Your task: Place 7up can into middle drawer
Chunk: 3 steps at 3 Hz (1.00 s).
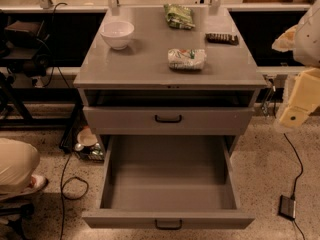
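The 7up can (187, 59) lies on its side on the grey cabinet top (140, 66), right of centre near the front edge. It is silvery-white with green markings. The middle drawer (168, 219) is pulled wide open below, and its large tray (168, 176) has nothing in it. Its front panel bears a small black handle (168, 225). My gripper (296, 109) hangs at the right edge of the view, beside the cabinet and above its top. It is well to the right of the can and holds nothing that I can see.
A white bowl (117, 34), a green snack bag (179, 15) and a dark flat bar (222, 38) lie on the cabinet top. The upper drawer (168, 118) is slightly open. A person's leg (15, 169), cables and a pedal (286, 206) are on the floor.
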Tool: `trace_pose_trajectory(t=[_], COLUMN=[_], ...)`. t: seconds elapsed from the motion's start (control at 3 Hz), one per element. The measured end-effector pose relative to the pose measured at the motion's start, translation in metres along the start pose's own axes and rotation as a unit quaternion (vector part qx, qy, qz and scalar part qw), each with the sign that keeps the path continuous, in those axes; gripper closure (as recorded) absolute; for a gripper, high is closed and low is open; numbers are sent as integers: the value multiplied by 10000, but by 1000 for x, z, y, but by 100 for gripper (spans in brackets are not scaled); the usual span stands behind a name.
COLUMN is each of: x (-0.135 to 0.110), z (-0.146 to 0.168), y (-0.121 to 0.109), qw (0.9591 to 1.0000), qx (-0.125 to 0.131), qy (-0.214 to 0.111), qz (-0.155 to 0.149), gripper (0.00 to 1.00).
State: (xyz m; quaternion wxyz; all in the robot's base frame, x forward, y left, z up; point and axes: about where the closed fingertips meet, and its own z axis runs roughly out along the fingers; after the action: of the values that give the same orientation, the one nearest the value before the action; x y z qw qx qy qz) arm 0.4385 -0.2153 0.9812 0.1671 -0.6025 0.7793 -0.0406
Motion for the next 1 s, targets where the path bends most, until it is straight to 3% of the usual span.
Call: trace_pose_trajectory(t=[0.33,0.67,1.0], x=[0,-26,-47], z=[0,28,53], y=[0,-55,-96], qw=[10000,9979,9932], qx=[0,193,228], qy=[-1,-614,-1141], qz=[0,-2,62], gripper=[0,0,0])
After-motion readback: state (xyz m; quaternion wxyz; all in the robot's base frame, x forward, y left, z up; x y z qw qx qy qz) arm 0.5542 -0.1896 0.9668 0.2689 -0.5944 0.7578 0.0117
